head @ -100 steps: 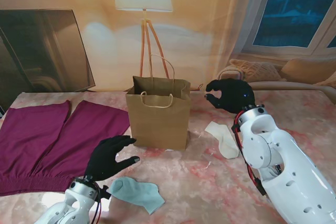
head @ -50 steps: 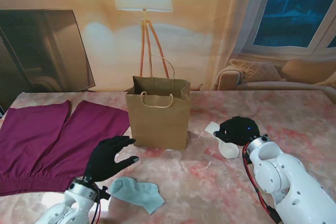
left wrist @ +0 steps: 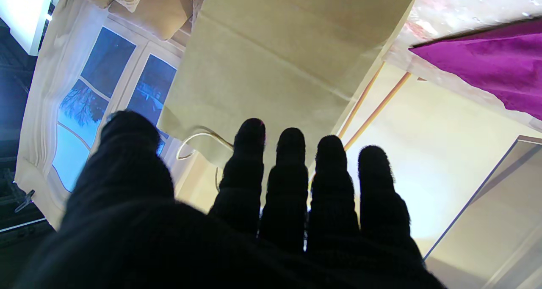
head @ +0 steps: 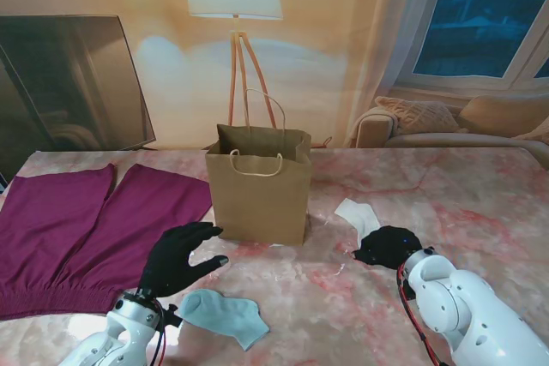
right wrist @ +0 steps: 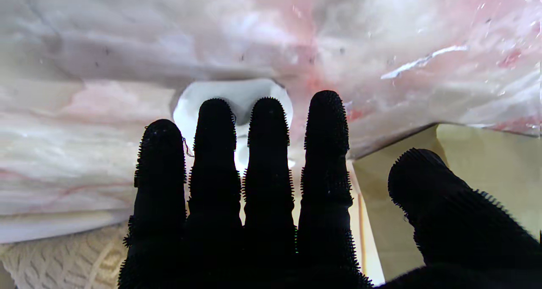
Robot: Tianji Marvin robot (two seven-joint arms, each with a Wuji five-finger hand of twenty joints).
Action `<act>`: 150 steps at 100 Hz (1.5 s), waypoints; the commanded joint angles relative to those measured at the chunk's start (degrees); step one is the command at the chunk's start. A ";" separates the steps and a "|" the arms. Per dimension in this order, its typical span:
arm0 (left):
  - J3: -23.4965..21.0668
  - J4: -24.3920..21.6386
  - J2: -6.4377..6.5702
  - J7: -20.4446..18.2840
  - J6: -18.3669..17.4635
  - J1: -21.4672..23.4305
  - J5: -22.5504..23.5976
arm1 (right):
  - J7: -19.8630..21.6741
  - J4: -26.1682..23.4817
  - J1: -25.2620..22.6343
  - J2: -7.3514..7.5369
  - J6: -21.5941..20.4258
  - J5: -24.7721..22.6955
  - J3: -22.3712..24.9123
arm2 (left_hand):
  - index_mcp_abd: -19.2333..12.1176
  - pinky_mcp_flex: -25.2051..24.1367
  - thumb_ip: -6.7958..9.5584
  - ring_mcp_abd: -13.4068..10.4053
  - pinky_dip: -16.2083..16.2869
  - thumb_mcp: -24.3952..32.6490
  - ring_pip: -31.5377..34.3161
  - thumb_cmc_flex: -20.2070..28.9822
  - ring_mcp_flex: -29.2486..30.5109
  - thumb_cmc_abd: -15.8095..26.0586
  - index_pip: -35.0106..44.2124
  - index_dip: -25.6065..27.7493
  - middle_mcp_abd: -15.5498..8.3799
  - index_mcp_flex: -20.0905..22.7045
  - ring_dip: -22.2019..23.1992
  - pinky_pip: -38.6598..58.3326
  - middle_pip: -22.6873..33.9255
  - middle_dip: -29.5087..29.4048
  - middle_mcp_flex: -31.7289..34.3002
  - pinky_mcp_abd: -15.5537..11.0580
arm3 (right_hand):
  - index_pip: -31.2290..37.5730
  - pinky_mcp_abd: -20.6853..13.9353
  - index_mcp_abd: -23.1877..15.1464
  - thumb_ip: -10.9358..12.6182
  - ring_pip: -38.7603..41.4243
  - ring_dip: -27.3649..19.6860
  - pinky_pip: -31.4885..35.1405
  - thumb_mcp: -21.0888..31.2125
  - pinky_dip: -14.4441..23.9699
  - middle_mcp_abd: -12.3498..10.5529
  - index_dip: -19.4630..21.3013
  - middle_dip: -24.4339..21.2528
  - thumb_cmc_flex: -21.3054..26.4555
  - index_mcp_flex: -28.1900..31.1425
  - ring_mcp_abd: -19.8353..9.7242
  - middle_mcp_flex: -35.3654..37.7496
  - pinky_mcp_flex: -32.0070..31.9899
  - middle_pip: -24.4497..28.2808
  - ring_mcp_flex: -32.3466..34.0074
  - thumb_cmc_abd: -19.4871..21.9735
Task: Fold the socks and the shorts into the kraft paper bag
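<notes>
Your right hand (head: 388,246) lay flat, its four fingers (right wrist: 216,153) pressed side by side over the near end of the white sock (head: 356,211), thumb held apart, gripping nothing. To fold cleanly, you needed to pin that end and draw it over. Your left hand (head: 178,256) hovered with fingers spread before the kraft paper bag (head: 259,184); the blue sock (head: 223,315) and shorts (head: 77,229) lay untouched.

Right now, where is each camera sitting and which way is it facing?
Stand camera: above the shoulders, looking down at the table; left hand and right hand rise from the near corners.
Left wrist: looks along open fingers at the kraft paper bag and shorts.
Right wrist: looks along fingers over the white sock.
All three views share the bag.
</notes>
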 commanded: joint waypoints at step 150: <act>-0.31 -0.73 -0.24 -0.07 -0.06 0.70 -0.63 | -5.00 1.87 -3.45 0.08 -2.62 -1.30 0.42 | -1.87 -0.76 3.60 -0.45 -0.13 -1.01 -0.70 -0.23 -1.25 2.12 0.40 0.35 0.69 0.23 -0.07 -0.52 -0.87 0.25 -2.31 -0.66 | -5.66 1.80 0.54 4.30 6.37 3.93 10.83 -10.59 15.19 2.44 -0.32 2.11 -4.40 -13.04 3.17 -2.06 8.16 4.40 5.21 4.06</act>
